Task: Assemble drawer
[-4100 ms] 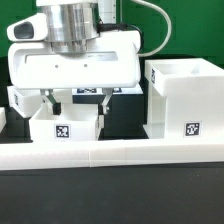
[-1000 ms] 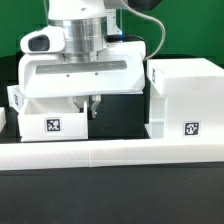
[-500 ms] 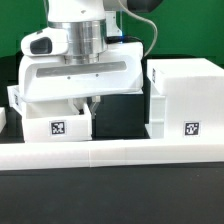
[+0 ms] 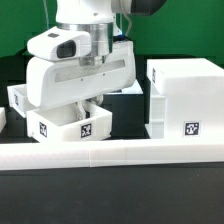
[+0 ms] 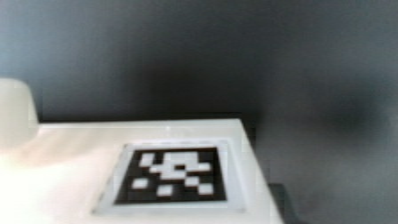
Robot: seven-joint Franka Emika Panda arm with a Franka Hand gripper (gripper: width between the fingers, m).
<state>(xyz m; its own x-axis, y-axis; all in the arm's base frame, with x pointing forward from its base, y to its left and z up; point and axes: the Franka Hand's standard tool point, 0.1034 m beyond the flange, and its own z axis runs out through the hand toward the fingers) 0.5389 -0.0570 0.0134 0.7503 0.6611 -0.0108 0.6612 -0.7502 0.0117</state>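
Exterior view has my gripper (image 4: pixel 88 106) low over the exterior view's left half of the scene, with the whole hand upright and turned about its vertical axis. My two fingers stand close together with only a thin gap between them, pinched on the upper rim of the small tray (image 4: pixel 62 128). The tray is turned level with my hand, its corner toward the camera, and it shows a square tag on each of the two faces I can see. Its lower edge sits just behind the low white wall (image 4: pixel 120 152) that runs across the front; I cannot tell whether the tray touches the table (image 4: pixel 128 112) or hangs clear of it.

A second tray (image 4: pixel 17 98) sits behind and toward the exterior view's left, partly hidden by my hand and by the tray I hold. The large housing (image 4: pixel 185 90) stands upright on the exterior view's right, apart from the held tray with dark table between them, one tag low on its front face.

Wrist view is blurred: a white face of the small tray (image 5: pixel 71 150) fills the near part, bearing a black-and-white tag (image 5: pixel 175 172), with dark ground beyond it.
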